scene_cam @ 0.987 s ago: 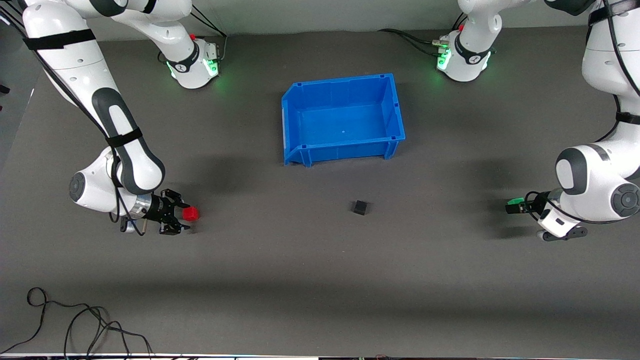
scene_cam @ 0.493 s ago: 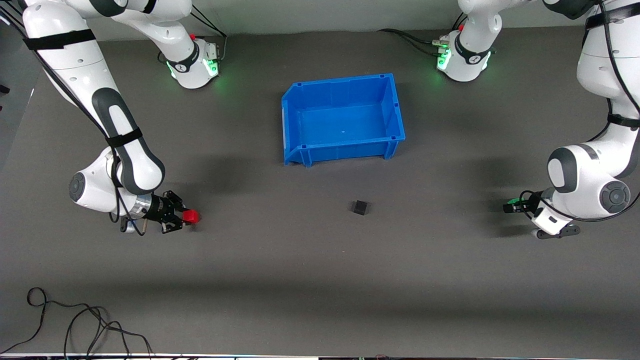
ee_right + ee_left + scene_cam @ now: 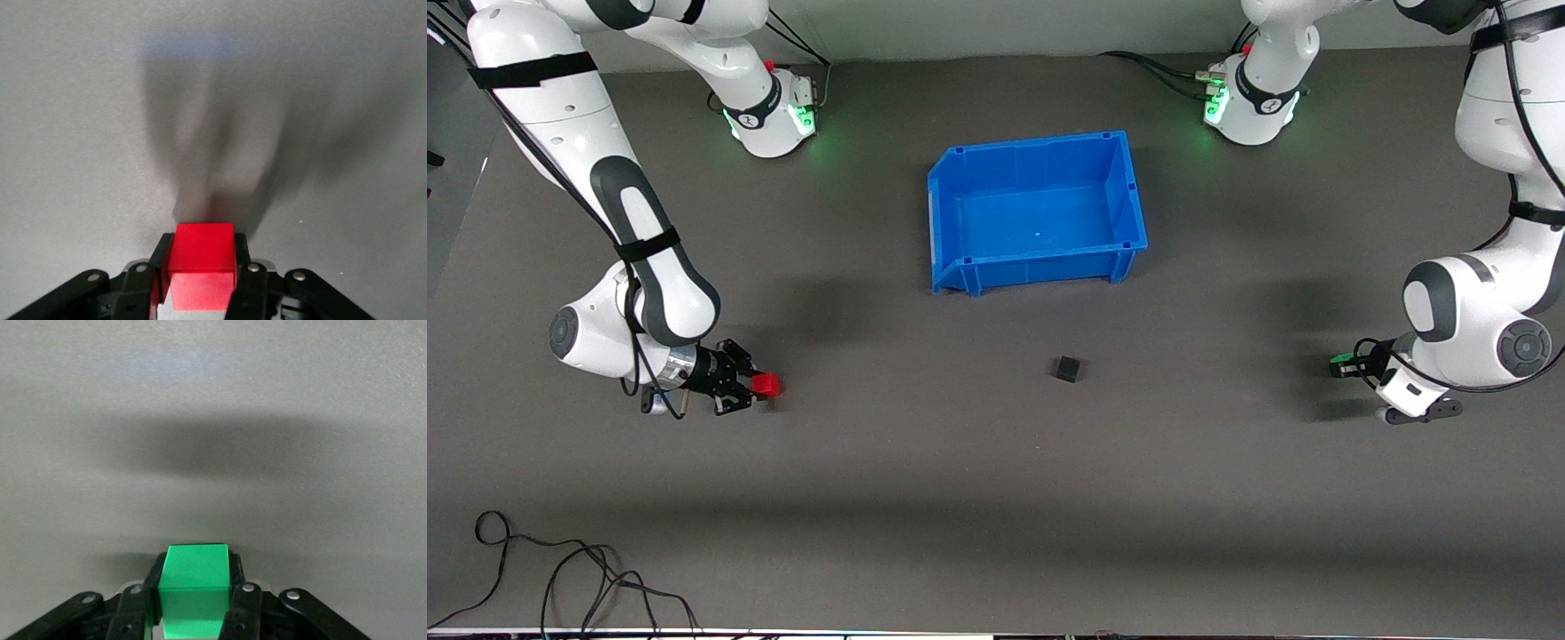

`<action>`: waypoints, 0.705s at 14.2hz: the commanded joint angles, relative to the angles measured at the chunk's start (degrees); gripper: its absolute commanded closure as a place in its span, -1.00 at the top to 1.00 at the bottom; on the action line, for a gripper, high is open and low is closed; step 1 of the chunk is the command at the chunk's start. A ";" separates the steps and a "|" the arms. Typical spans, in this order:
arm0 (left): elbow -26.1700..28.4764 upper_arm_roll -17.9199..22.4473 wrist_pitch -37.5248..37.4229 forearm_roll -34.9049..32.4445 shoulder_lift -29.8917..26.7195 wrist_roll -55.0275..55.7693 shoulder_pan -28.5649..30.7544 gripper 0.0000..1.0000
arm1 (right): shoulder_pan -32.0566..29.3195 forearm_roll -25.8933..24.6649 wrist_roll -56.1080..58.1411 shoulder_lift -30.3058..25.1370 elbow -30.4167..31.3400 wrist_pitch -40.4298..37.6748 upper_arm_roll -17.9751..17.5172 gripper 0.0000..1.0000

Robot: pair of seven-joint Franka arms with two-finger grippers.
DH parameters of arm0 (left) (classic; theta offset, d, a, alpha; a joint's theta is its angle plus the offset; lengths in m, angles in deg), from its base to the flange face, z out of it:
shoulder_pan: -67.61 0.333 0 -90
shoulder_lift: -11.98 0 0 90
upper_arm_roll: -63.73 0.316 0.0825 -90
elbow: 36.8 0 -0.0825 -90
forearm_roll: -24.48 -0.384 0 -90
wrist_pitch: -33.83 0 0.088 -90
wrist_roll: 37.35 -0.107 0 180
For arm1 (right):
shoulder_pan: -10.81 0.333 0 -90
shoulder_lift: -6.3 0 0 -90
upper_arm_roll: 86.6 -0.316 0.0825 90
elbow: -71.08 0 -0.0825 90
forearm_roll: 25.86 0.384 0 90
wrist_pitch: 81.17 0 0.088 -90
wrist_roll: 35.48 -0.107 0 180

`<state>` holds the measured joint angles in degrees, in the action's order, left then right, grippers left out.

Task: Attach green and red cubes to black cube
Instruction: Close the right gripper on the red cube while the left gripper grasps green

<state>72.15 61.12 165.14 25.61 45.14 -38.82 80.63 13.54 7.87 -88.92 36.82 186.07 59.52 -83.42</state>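
Note:
The black cube point(image 3: 1066, 368) sits alone on the dark table, nearer to the front camera than the blue bin. My right gripper point(image 3: 758, 388) is low over the table toward the right arm's end and is shut on the red cube point(image 3: 765, 384); the right wrist view shows the red cube point(image 3: 201, 265) pinched between both fingers. My left gripper point(image 3: 1343, 365) is low over the table toward the left arm's end and is shut on the green cube point(image 3: 1340, 360); the left wrist view shows the green cube point(image 3: 195, 587) between its fingers.
An open blue bin point(image 3: 1129, 191) stands in the middle of the table, farther from the front camera than the black cube. Loose black cables point(image 3: 560, 578) lie near the table's front edge at the right arm's end.
My right gripper closed on the red cube a second ago and has held still since. My left gripper shifted slightly with the green cube.

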 commanded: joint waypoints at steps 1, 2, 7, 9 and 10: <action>1.00 -0.28 0.09 3.34 -1.52 8.28 0.52 -1.00 | 0.53 2.05 1.07 -1.86 -2.04 -3.48 0.24 -0.31; 1.00 -0.55 -0.52 3.97 -1.61 14.25 -0.18 -1.00 | 0.62 2.05 -0.07 -2.48 -3.70 -6.20 0.24 -0.31; 0.39 -8.08 -0.79 4.24 -1.53 46.50 -1.77 -1.00 | 4.65 1.43 -7.00 -3.01 -6.44 -10.18 0.59 -0.31; 0.04 -12.04 -0.61 4.24 -1.35 55.84 -1.77 -1.00 | 6.59 1.43 -10.70 -2.66 -7.76 -10.09 0.60 -0.31; -0.22 -13.71 -0.52 4.24 -1.09 59.10 -1.77 -1.00 | 7.81 1.43 -12.80 -2.57 -8.02 -10.00 0.60 -0.31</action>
<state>71.92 49.66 165.06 29.37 44.97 12.54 79.09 18.89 8.03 -97.81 34.19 179.27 49.77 -83.50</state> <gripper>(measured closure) 0.604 0.604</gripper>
